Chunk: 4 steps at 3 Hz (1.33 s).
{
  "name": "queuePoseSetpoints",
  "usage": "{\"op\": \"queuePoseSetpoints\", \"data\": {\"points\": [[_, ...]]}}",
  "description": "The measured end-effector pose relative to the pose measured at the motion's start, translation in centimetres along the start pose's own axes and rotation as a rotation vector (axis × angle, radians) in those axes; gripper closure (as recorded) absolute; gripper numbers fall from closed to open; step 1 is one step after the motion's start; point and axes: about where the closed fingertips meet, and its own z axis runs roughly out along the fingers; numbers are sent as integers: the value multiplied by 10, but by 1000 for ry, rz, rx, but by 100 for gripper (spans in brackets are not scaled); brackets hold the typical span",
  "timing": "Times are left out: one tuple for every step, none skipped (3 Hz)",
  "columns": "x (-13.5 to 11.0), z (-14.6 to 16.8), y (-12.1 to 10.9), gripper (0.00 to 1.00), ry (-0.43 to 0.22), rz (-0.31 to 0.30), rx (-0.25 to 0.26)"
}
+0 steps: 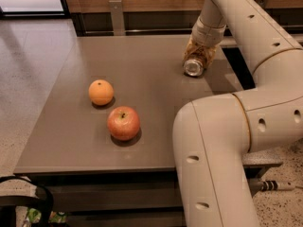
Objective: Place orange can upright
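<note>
Flat grey-brown rectangular desk [142,65] with its load. Toward the left edge lies a round orange fruit [101,92]. Near it, closer to the front edge, sits a round red apple [123,123]; the two do not touch. Near the far right corner rests a small brownish-orange metal can [193,67], not upright, one silver end facing the front edge. The claw [198,59] is at the can.
</note>
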Motion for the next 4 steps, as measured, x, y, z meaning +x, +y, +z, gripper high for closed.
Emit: {"op": "queuePoseSetpoints", "data": {"points": [[-4, 4, 2, 100, -9, 0, -5], [-4, 3, 2, 100, -10, 0, -6], [-4, 2, 2, 100, -11, 1, -5], [-10, -16, -15, 100, -60, 50, 15]]}}
